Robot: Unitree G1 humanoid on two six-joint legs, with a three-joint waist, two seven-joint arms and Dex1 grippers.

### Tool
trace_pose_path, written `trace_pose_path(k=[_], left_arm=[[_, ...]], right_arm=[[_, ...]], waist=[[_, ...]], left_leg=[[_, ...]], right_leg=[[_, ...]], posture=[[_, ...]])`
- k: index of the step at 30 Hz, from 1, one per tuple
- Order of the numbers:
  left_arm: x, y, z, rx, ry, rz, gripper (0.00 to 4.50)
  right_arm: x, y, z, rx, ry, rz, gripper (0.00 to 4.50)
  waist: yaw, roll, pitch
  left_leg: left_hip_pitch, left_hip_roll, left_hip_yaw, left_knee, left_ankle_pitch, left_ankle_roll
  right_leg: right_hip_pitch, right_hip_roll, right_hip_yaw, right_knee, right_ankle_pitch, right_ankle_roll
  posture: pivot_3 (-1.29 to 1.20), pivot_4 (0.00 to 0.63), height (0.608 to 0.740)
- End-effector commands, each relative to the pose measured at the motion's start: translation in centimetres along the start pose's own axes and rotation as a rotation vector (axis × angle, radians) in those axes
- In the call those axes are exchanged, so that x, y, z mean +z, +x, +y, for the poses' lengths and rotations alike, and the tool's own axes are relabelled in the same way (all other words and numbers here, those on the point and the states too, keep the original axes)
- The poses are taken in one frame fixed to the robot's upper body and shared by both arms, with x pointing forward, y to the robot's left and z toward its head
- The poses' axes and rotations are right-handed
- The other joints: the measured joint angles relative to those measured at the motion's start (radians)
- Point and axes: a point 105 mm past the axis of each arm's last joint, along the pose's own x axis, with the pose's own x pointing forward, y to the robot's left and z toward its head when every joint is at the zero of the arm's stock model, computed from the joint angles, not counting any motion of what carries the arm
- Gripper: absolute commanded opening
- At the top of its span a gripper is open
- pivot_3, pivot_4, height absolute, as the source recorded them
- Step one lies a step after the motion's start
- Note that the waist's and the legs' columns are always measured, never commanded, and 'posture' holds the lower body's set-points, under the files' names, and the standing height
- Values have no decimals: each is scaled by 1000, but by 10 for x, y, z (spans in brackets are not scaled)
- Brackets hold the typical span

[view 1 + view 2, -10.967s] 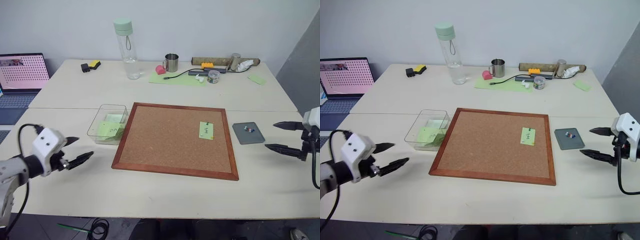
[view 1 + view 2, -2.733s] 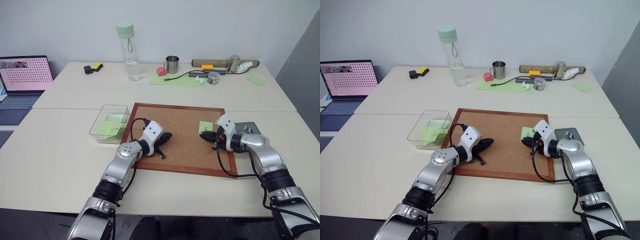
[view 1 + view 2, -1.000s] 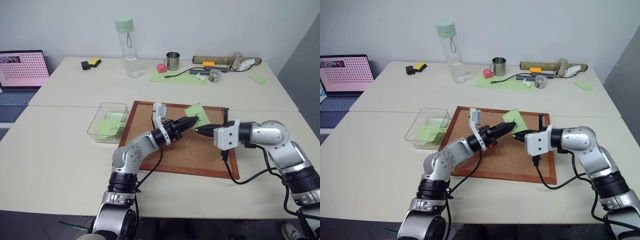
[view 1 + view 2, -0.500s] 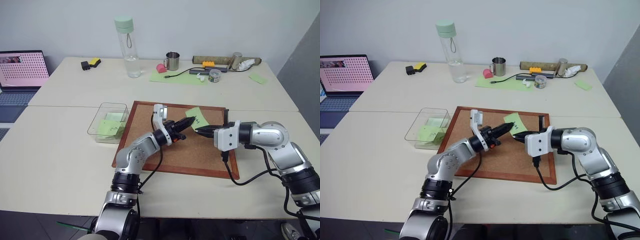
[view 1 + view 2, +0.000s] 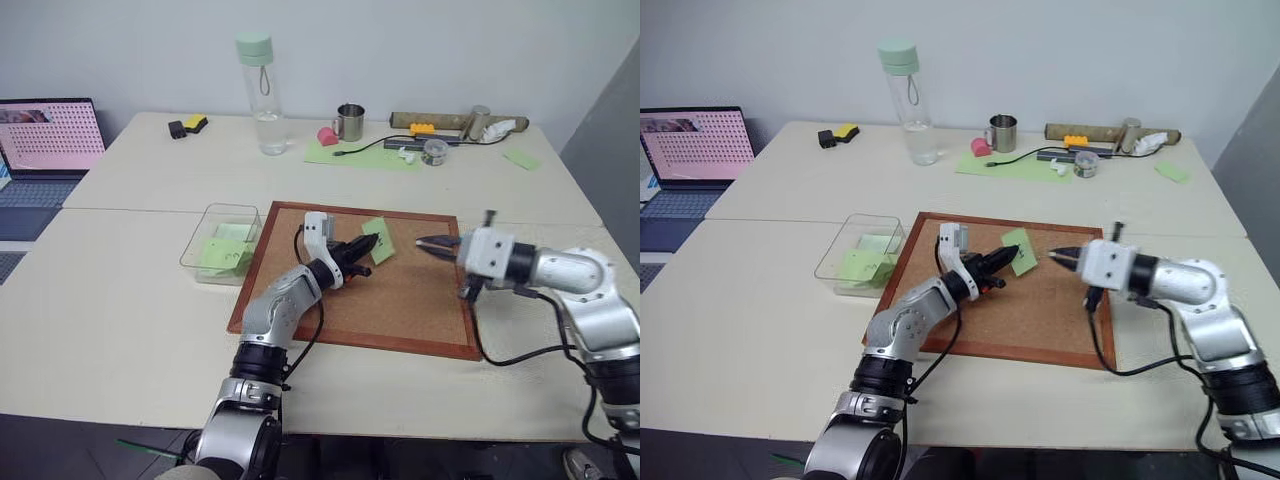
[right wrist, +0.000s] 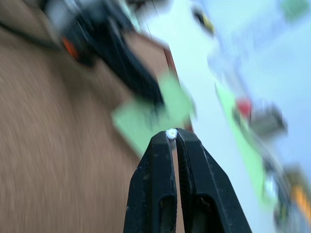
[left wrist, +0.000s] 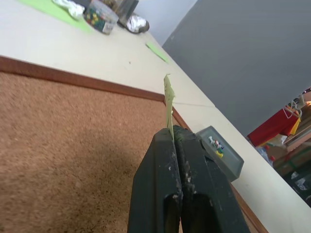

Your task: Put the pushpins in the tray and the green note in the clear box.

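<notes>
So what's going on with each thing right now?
green note: lifted off the corkboard, pinched in the left gripper, jaws shut.
pushpin: pale head, nipped at the tip of the right gripper, jaws shut.
tray: pushpins inside.
clear box: green notes inside.
bottle: upright, capped.

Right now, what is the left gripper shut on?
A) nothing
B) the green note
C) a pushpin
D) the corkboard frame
B: the left gripper is shut on the green note, pinching its edge and holding it above the corkboard.
</notes>
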Motion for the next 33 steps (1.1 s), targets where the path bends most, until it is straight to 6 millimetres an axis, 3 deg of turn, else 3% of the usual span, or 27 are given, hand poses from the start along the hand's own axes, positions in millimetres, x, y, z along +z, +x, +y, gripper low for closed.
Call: trace_pose_path(k=[1, 3, 6, 12, 18, 22, 23, 30, 33], left_arm=[[25, -5, -12, -20, 71, -81, 5], [33, -9, -15, -17, 93, -99, 5], [39, -12, -20, -28, 124, -109, 5], [40, -15, -27, -48, 171, -89, 0], [42, -17, -32, -58, 199, -90, 0], [55, -25, -31, -27, 260, -118, 0], [62, -31, -29, 0, 291, -132, 0], [96, -89, -2, 288, 510, -164, 0], [116, -111, 16, 469, 630, -181, 0]], right_arm=[[-34, -27, -24, -155, 135, 145, 0], [-58, -39, -24, -188, 194, 249, 0], [-77, -46, -21, -208, 281, 328, 0], [-99, -52, -17, -227, 361, 411, 1321], [-94, -53, -24, -242, 359, 404, 2687], [-75, -50, -35, -231, 314, 342, 3522], [-62, -46, -36, -203, 290, 292, 3677], [45, -21, -30, 60, 156, -101, 3677], [72, -16, -24, 156, 188, -192, 3677]], waist=[[0, 0, 0], [2, 0, 0], [0, 0, 0], [0, 0, 0], [0, 0, 0], [-2, 0, 0], [-2, 0, 0], [-17, 0, 0], [-16, 0, 0]], left_leg=[[0, 0, 0, 0, 0, 0], [0, 0, 0, 0, 0, 0], [0, 0, 1, 0, 0, 0], [0, 0, 1, 0, 0, 0], [0, 0, 1, 0, 0, 0], [0, 0, 1, 0, 0, 0], [0, 0, 1, 0, 0, 0], [1, 0, 0, -1, 0, 0], [0, 0, -1, 0, 0, 0]], right_leg=[[0, 0, 0, 0, 0, 0], [0, 0, 0, 0, 0, 0], [0, 0, 1, 1, 0, 0], [0, 0, 1, 1, 0, 0], [0, 0, 1, 1, 0, 0], [0, 0, 1, 1, 0, 0], [0, 0, 1, 1, 0, 0], [0, 1, 0, 1, 0, 0], [0, 1, 0, 1, 0, 0]], posture=[[0, 150, 740], [0, 150, 740], [0, 150, 740], [0, 150, 740], [0, 150, 740], [0, 150, 740], [0, 150, 740], [0, 150, 740], [0, 150, 740]])
